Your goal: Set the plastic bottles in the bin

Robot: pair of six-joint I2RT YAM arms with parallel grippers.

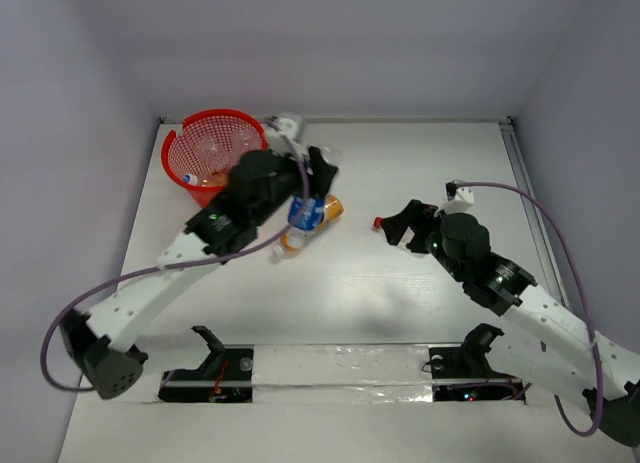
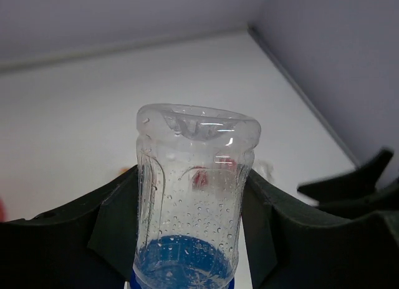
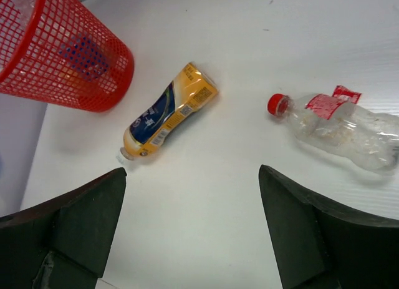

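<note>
- Red mesh bin (image 1: 213, 114) stands at the far left corner of the table (image 1: 400, 313), with something blue showing through its wall.
- Left gripper (image 2: 196, 223) is clamped on a blue-labelled bottle (image 2: 196, 176) of clear plastic, held near the bin's right side.
- Orange-and-blue bottle (image 3: 168, 111) lies on its side near the bin.
- Right gripper (image 3: 192, 173) hovers with fingers spread, holding nothing. A red-capped bottle (image 3: 340, 127) lies on the table near it.
</note>
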